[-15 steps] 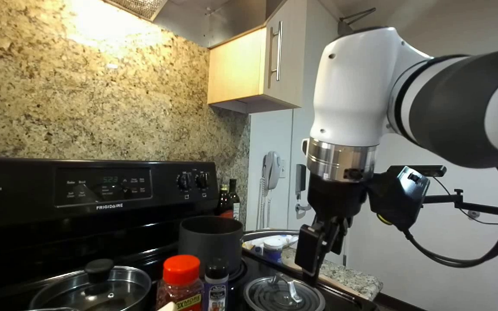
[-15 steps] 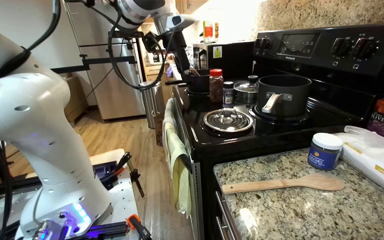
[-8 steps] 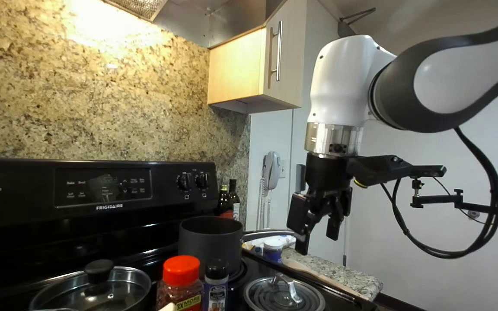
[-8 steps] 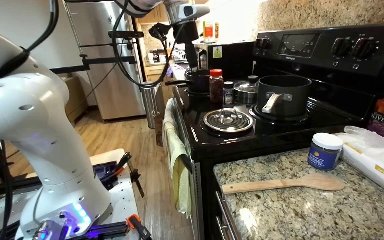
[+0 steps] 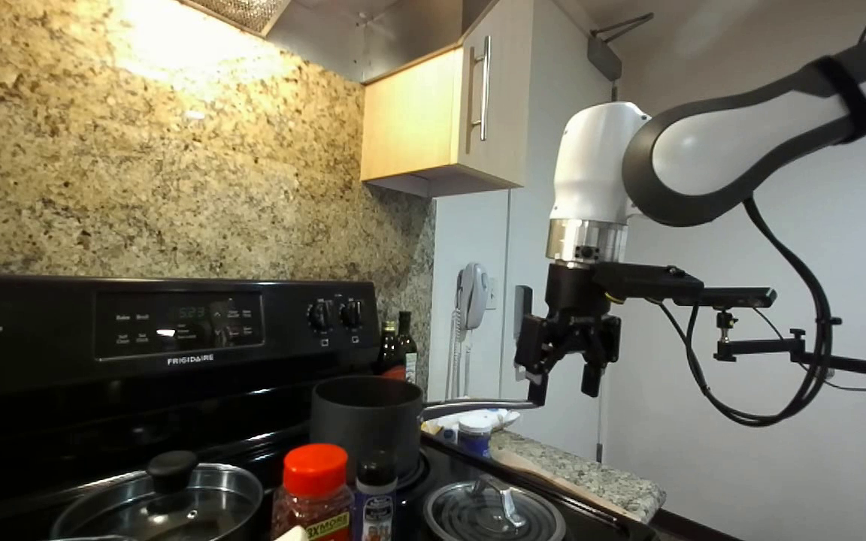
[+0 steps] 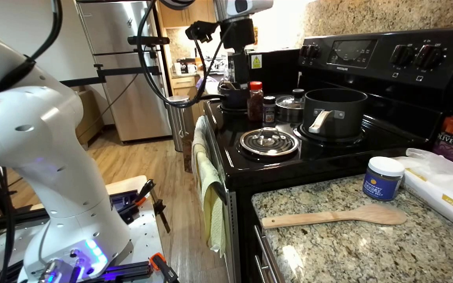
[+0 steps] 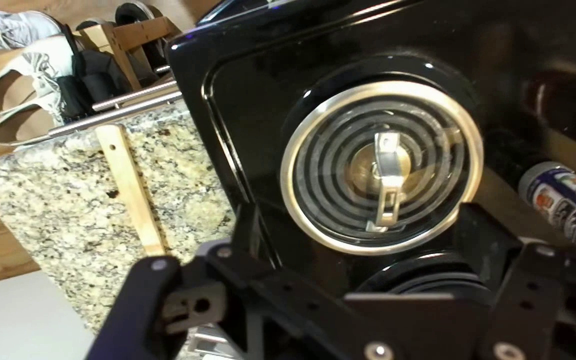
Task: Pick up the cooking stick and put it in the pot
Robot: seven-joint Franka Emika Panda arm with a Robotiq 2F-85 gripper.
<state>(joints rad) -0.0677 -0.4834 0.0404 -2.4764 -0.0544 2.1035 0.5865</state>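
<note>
The cooking stick (image 6: 330, 216) is a pale wooden spatula lying flat on the granite counter beside the stove. It also shows in an exterior view (image 5: 557, 479). In the wrist view its handle (image 7: 133, 190) lies left of the jaws, and its broad head is hidden behind the gripper. The dark cylindrical pot (image 6: 338, 120) stands upright on a rear burner; it also shows in an exterior view (image 5: 365, 428). My gripper (image 5: 564, 387) is open, empty and pointing down, high above the stove. In the wrist view the open fingers (image 7: 358, 212) frame the front burner.
A glass lid (image 7: 383, 170) rests on the front burner. A red-capped jar (image 6: 255, 101) and a spice bottle (image 6: 269, 110) stand beyond it. On the counter stand a blue jar (image 6: 383, 179) and a white box (image 6: 439, 196). A black pan (image 6: 234, 97) holds a wooden utensil.
My gripper has swung from a tilted pose to upright and risen. It has moved toward the counter side, right in the exterior view with the counter. The objects have not moved.
</note>
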